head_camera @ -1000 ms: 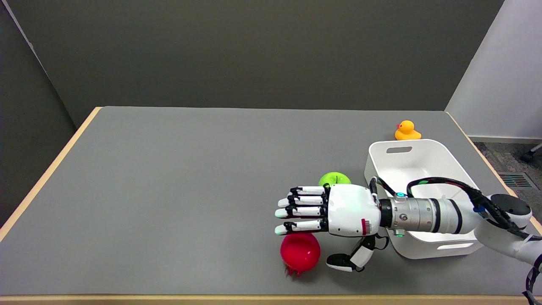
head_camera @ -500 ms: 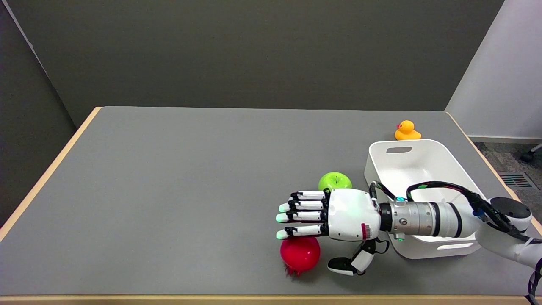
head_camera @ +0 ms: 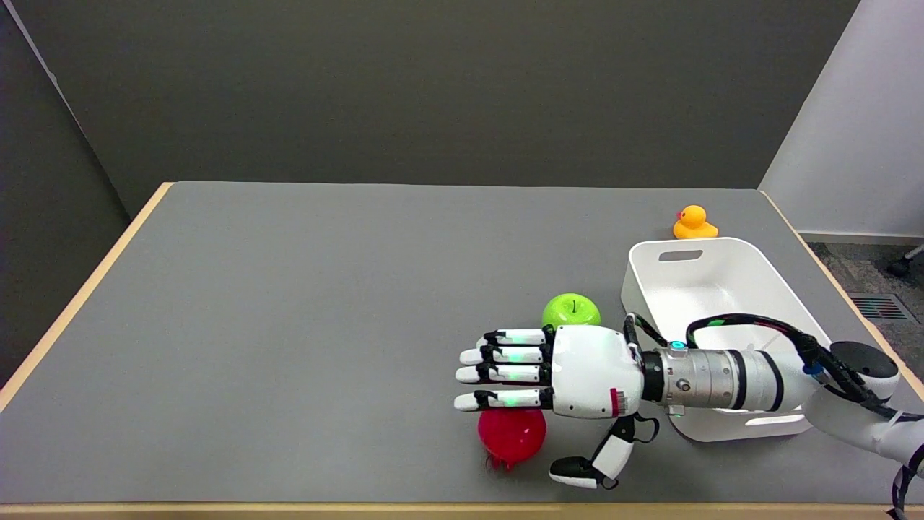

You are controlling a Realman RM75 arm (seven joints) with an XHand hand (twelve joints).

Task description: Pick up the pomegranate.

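the grey table [head_camera: 289,325] holds a white bin [head_camera: 722,289] at the right. the right hand [head_camera: 570,372] hangs flat over the red pomegranate [head_camera: 511,439] near the front edge, fingers [head_camera: 505,375] straight and side by side, holding nothing. a green apple [head_camera: 571,310] sits behind it. a yellow duck [head_camera: 694,222] sits behind the bin.

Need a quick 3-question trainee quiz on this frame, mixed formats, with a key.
1. True or false: the right hand already grips the pomegranate.
2. Which thing sits just beyond the hand, on its far side? A) rubber duck B) green apple C) white bin
3. Fill in: the duck stands on the table, behind the far end of the ____.

Key
1. False: the fingers are stretched flat above it, the thumb apart to its right.
2. B
3. white bin
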